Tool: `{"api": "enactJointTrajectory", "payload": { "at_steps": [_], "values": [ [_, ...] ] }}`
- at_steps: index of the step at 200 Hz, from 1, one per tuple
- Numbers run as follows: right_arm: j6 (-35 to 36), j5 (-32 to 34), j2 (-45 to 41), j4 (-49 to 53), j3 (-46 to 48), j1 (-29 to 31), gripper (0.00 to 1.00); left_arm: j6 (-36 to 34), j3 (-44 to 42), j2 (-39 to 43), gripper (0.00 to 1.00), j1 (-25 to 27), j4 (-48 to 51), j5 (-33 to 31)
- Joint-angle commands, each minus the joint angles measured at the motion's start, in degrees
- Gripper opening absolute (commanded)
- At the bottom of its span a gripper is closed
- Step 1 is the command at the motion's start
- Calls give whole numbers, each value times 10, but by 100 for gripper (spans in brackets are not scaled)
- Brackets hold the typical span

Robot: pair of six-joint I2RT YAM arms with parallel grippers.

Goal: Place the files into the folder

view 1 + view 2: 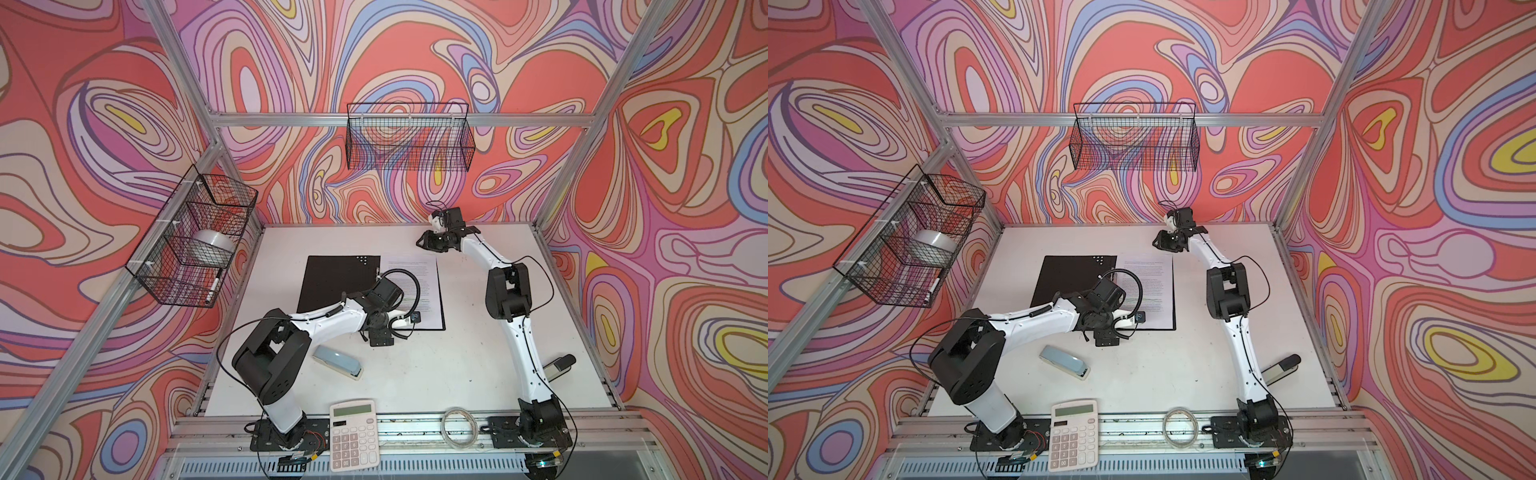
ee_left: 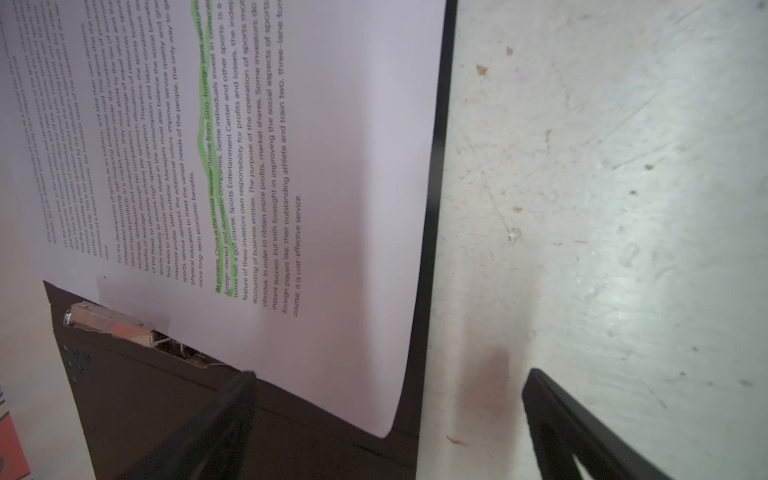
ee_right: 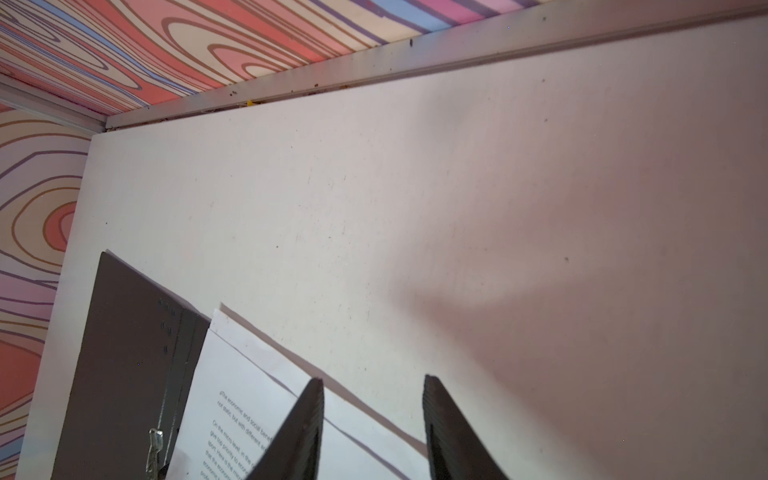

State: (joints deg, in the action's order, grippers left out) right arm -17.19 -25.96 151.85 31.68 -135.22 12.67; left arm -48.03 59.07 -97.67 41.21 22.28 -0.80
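Black folder (image 2: pixel 437 187) edge beside files (image 2: pixel 353 124)

The files (image 2: pixel 353 166) are smooth matt paper; the folder (image 1: pixel 332 282) is matt black inside, with a shiny metal clip (image 2: pixel 108 322). The counter (image 2: pixel 623 166) is scuffed and stained.

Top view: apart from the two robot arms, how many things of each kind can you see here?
Wire baskets: 2
Folder: 1
Stack of printed sheets: 1
Stapler: 1
Calculator: 1
Bowl: 1
Tape roll: 1
Marker: 1
Dark-handled tool, kind unclear: 1
Total: 10
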Motion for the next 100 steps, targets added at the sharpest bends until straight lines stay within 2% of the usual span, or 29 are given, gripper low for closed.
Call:
{"api": "enactJointTrajectory", "payload": {
  "at_steps": [1, 39, 100],
  "values": [
    [7, -15, 30, 27, -32, -5, 41, -14, 2, -15, 100, 4, -18, -14],
    [18, -35, 48, 67, -59, -6, 40, -6, 10, -25, 100, 4, -24, -25],
    [71, -31, 46, 151, -74, -6, 39, 1, 17, -38, 100, 5, -18, -27]
  ]
}}
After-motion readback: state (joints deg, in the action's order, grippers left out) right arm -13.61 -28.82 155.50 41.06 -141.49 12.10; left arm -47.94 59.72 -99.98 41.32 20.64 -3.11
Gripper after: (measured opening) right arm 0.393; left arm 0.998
